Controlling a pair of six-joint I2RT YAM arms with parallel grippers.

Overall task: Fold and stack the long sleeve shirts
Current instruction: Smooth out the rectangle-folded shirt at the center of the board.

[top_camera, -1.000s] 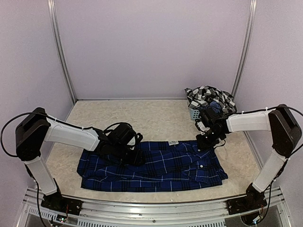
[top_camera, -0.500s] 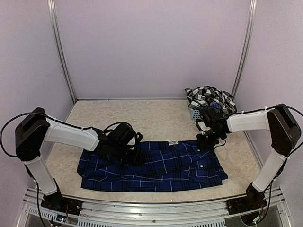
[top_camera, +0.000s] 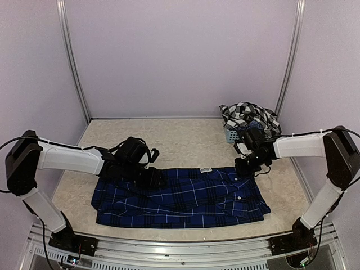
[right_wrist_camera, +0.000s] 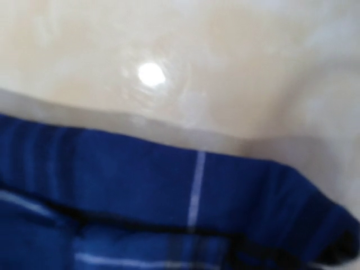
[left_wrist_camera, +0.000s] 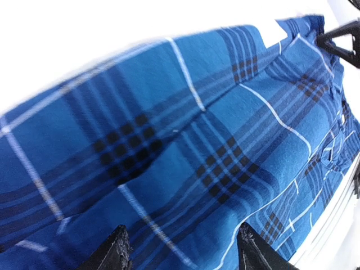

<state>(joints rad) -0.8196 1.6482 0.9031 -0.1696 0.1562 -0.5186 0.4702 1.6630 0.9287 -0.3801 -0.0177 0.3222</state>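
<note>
A navy blue plaid long sleeve shirt (top_camera: 185, 197) lies flat along the table's near half, folded lengthwise, with its label at the far edge. My left gripper (top_camera: 158, 179) hovers over the shirt's far left part. In the left wrist view it (left_wrist_camera: 184, 254) is open, with plaid cloth (left_wrist_camera: 185, 140) below the black fingertips (left_wrist_camera: 115, 254) and nothing between them. My right gripper (top_camera: 242, 166) is shut at the shirt's far right edge. The blurred right wrist view shows only that edge (right_wrist_camera: 169, 185); I cannot tell whether cloth is pinched. A black-and-white checked shirt (top_camera: 247, 114) lies bunched on a basket.
The small grey-blue mesh basket (top_camera: 230, 135) stands at the back right, just behind my right gripper. The beige table (top_camera: 180, 140) lies bare behind the navy shirt. Purple walls close in the back and both sides. A metal rail (top_camera: 180, 250) runs along the near edge.
My left arm has drawn back to the left, its gripper opening a little wider over the shirt. The right gripper has shut at the shirt's far right edge.
</note>
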